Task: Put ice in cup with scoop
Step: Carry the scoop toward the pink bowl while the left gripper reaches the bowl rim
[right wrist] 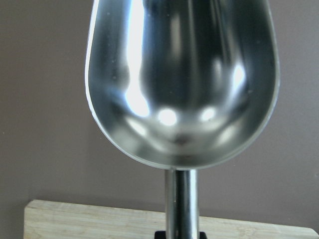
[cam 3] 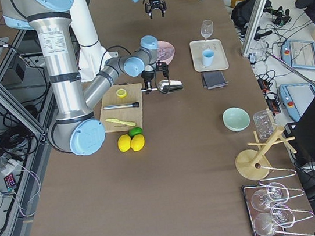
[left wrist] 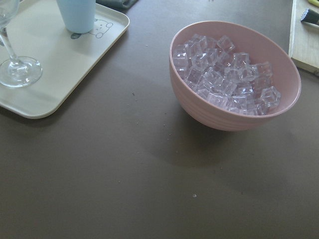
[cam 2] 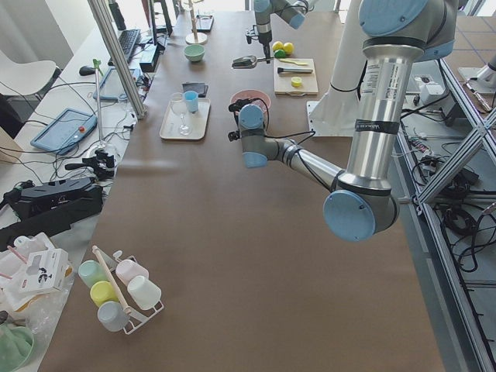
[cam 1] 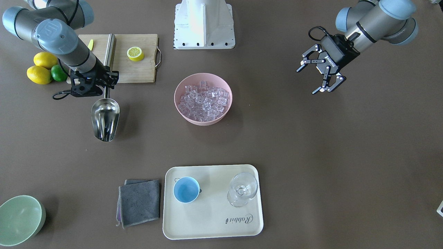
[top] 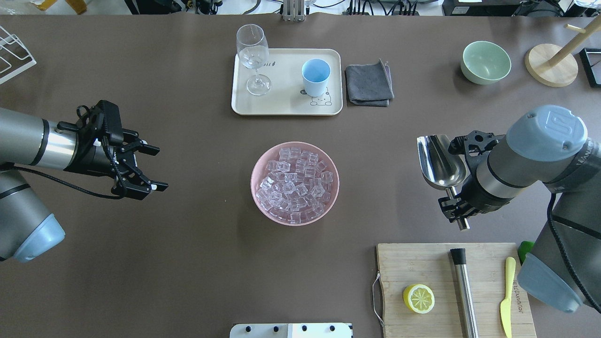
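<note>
Wide brown counter first, with the two arms well apart across it. The cream tray sits on the side far from the robot, and the pink bowl is dead centre.

On the right, the right hand is clenched on the thin rod handle of the scoop. The trough faces up, and the wrist camera shows it shiny and bare, not a cube in it. The scoop is off to the side of the bowl, apart from it and not over it.

Across the bowl, the left hand hangs with fingers spread, grasping nothing.

The cup stands upright on the tray near a stemmed glass. From the front its inside is plain blue: empty. Smallest of all is the ice, every cube heaped in the bowl.

Where are we? Early, I'd say. The scoop is in hand and that part is done. Dipping into the bowl, carrying a load to the tray and tipping it into the cup are all to come.

Writing now: "Rabbit" in script runs along one edge of the tray, with a little cartoon figure printed by the cup. There is lettering on the cutting board by the yellow-green knife too, but it is too small to read.
</note>
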Tool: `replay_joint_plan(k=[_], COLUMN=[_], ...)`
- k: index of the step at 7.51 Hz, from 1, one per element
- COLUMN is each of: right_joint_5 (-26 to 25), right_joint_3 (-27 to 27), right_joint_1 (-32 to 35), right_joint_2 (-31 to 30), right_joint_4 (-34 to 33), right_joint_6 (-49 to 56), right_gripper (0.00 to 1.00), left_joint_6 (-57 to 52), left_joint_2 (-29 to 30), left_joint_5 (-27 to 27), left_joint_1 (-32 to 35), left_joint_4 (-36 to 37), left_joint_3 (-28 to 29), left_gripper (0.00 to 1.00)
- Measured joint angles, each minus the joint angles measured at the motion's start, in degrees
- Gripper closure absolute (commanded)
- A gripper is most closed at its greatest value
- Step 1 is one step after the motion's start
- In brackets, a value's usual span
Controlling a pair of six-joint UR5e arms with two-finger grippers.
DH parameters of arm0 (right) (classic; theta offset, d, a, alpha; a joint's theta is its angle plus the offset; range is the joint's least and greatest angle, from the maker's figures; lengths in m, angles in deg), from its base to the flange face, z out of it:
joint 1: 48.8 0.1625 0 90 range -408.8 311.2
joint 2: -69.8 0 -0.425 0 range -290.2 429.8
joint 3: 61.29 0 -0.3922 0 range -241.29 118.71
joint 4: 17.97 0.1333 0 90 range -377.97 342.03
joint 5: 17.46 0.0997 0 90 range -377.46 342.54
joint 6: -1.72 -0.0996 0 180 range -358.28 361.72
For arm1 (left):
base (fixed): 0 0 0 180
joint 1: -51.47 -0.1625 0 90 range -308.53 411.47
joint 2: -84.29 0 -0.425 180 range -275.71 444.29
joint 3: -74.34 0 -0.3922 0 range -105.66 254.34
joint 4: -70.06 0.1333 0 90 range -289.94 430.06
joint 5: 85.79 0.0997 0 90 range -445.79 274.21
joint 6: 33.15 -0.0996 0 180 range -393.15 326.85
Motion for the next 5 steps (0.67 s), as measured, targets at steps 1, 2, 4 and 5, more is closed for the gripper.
replay_joint_plan(k=[1,2,4,5], right_joint_5=[-2.74,-4.59,-5.57,-4.73], right_joint_3=[3.81,6.09,7.49,7.61], right_joint_1=[0.52,3.1,8.39,9.84], right_joint_2=[1.42,2.19,2.87,2.96], right_joint_4=[-6.93,-11.51,-16.24,-16.99], right_joint_6=[1.99,5.68,16.47,19.6], right_gripper=[1.0,1.0,1.0,1.0], left_joint_6=[-0.02,-0.03,0.01,0.04], left_joint_2=[2.1,3.16,4.93,5.45], left_joint_5=[-0.27,1.23,4.0,4.37], left_joint_1=[-0.87,-2.76,-6.37,-7.82], left_joint_4=[-0.09,-0.21,-0.96,-1.11], left_joint_3=[1.32,1.57,2.22,2.54], left_gripper=[0.02,0.02,0.02,0.02])
